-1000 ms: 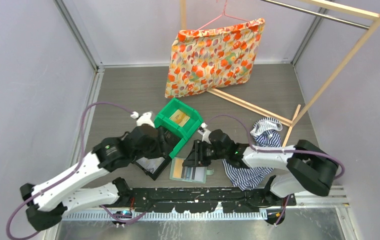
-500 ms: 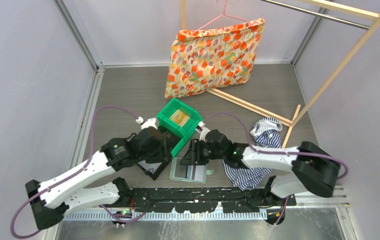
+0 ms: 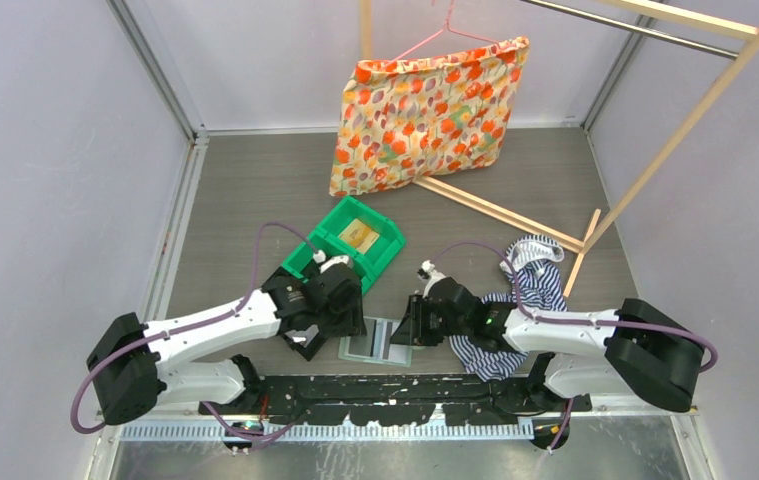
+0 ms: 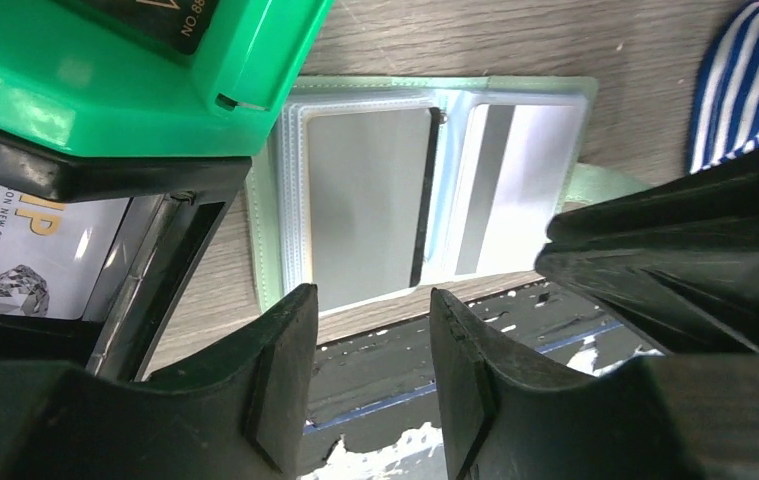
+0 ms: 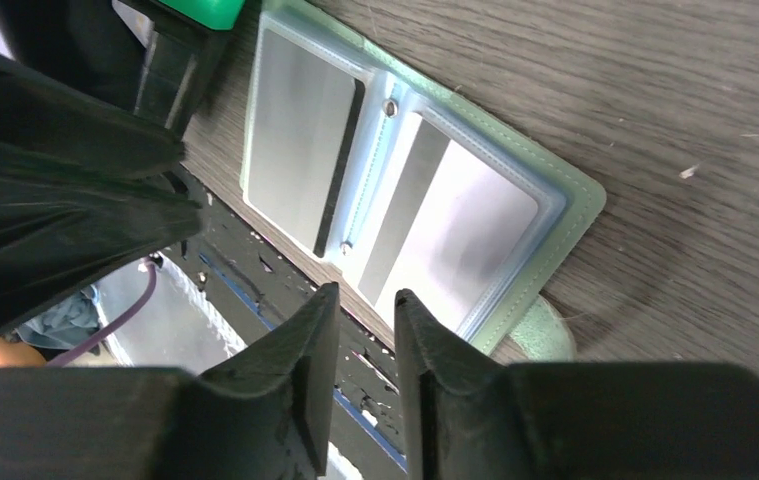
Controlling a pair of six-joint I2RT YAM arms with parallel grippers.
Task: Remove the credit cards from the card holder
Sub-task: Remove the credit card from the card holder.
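Along the near edge of the grey wood-grain table (image 3: 255, 190), the sage-green soft bifold card holder (image 3: 375, 341) is lying opened flat, its long axis running left to right along that edge. Two greyish-white thin plastic credit cards (image 4: 370, 195) are sitting in its clear sleeves, one to each page (no corner is showing outside a sleeve). The left gripper (image 4: 370, 310) is hovering at the near edge of the left page, jaws parted and nothing between them. The right gripper (image 5: 367, 300) is hovering at the near edge of the right page, jaws only narrowly apart and likewise empty. In my judgement the right arm is the nearer one to the right-hand card.

Just beyond, the bright green plastic bin (image 4: 105, 90) is standing close by the holder's far-left corner. The black rectangular tray (image 4: 85, 178) is crowding its left side, so both are likely hampering the left arm's approach. The blue-and-white striped cloth (image 3: 535, 280) is lying to the right. The floral fabric cushion (image 3: 425, 110) is hanging farthest back.
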